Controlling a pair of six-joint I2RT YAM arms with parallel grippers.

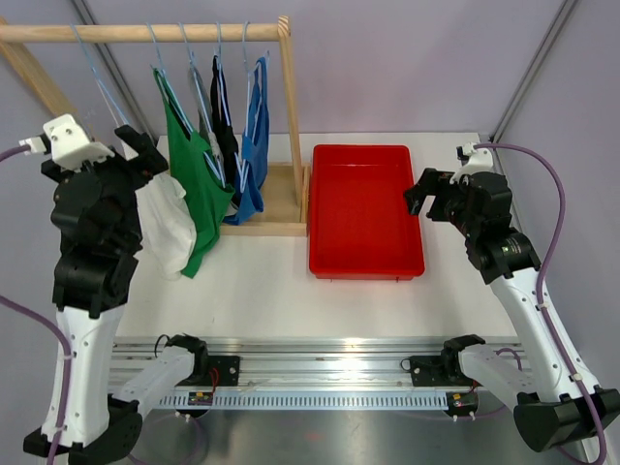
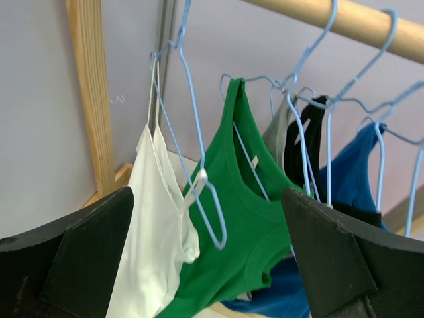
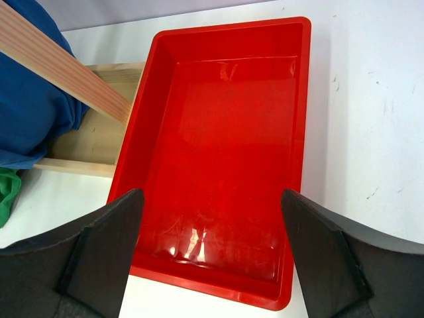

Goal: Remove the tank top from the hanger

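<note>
left wrist shows left hand spread before white tank top.

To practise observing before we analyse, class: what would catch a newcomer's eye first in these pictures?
The bright red tray, empty, sits mid-table, right of the wooden rack. On its rail at upper left hang a white tank top, a green top, a black top and a blue top. The left arm's jaws stand open facing the white one.
</note>
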